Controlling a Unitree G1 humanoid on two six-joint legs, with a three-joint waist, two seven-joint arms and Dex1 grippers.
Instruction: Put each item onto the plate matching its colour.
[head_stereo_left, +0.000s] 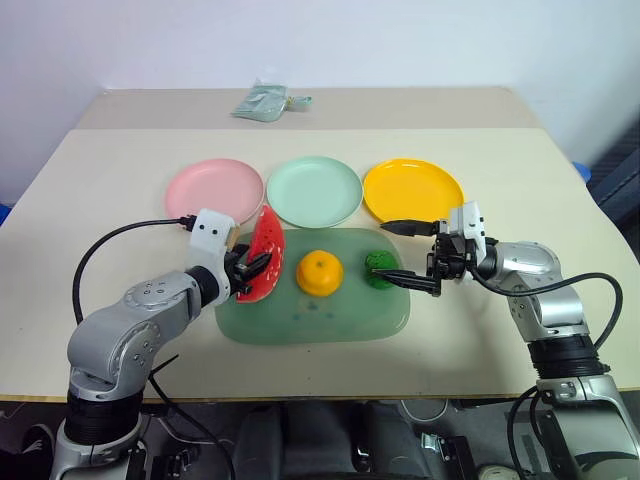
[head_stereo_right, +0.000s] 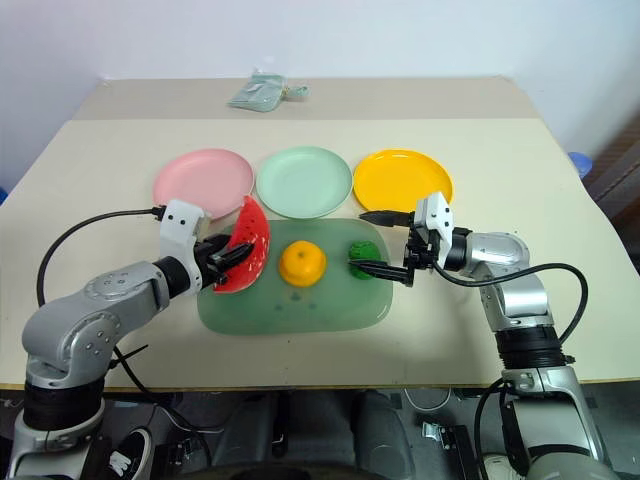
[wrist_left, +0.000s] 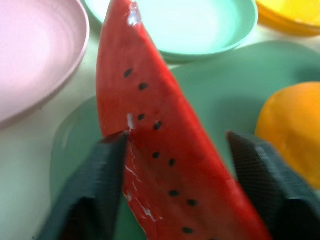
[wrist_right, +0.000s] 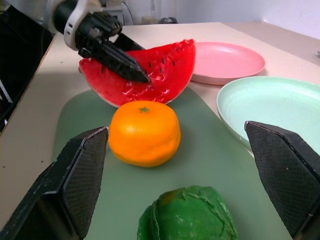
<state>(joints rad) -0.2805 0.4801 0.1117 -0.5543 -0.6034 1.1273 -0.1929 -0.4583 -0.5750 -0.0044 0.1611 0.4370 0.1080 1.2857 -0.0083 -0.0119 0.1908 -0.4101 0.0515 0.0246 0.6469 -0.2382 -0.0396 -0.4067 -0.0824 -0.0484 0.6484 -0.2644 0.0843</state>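
Desk (head_stereo_left: 120, 190): beige top against a pale wall, with a small greenish packet (head_stereo_left: 268, 102) near its far edge.
Plates: three in a row across the desk, pink (head_stereo_left: 212, 188) on the left, mint (head_stereo_left: 314, 190) in the middle, yellow (head_stereo_left: 412, 189) on the right, all bare.
Mat (head_stereo_left: 330, 318): large green one just in front of the plates, carrying the three toys.
Watermelon (head_stereo_left: 264, 253): stands on edge at the mat's left end, its tip close to the gap between the pink and mint plates.
Left claw (head_stereo_left: 250, 269): reaches in from the left with a finger on each flat side of the watermelon; in the left wrist view one finger (wrist_left: 107, 165) touches the red face, while the other (wrist_left: 257, 172) stands a little clear of it, so a firm grip cannot be confirmed.
Orange (head_stereo_left: 320, 272): mid-mat, just right of the watermelon and apart from it.
Green vegetable (head_stereo_left: 380, 268): right part of the mat, near the orange.
Right claw (head_stereo_left: 392, 252): spread wide and holding nothing, pointing left, with the vegetable lying between its fingers, untouched.
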